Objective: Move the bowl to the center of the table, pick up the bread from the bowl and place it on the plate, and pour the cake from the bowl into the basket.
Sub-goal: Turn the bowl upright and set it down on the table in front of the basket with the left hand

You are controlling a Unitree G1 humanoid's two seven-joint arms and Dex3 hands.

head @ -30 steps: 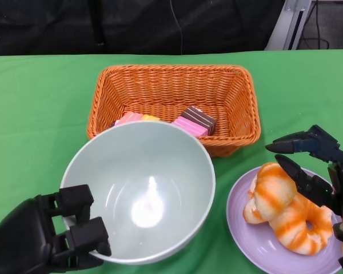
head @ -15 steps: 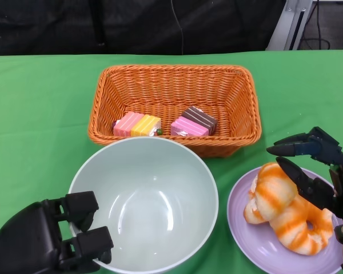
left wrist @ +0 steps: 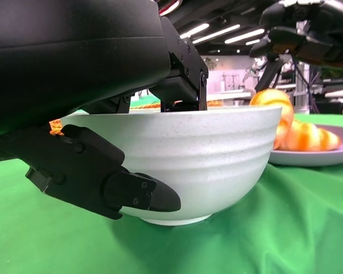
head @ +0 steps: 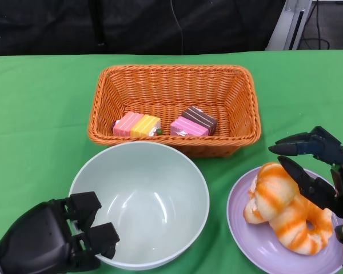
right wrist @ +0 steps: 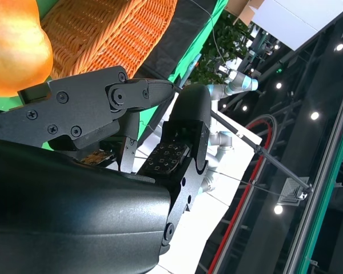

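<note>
1. Green tablecloth (head: 40, 114) lies under your bowl (head: 143, 200), gripped at its near rim by the left hand (head: 51, 242).
2. Your right hand (head: 314, 171) hovers with fingers spread, empty, above the bread (head: 283, 208) on the plate (head: 246, 228).
3. Cake pieces (head: 163, 124) sit in the basket (head: 171, 85) beyond both hands.

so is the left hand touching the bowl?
Touching. The left wrist view shows the left hand pinching the bowl: fingers over the rim, another pressed against the outer wall. The head view agrees.
</note>
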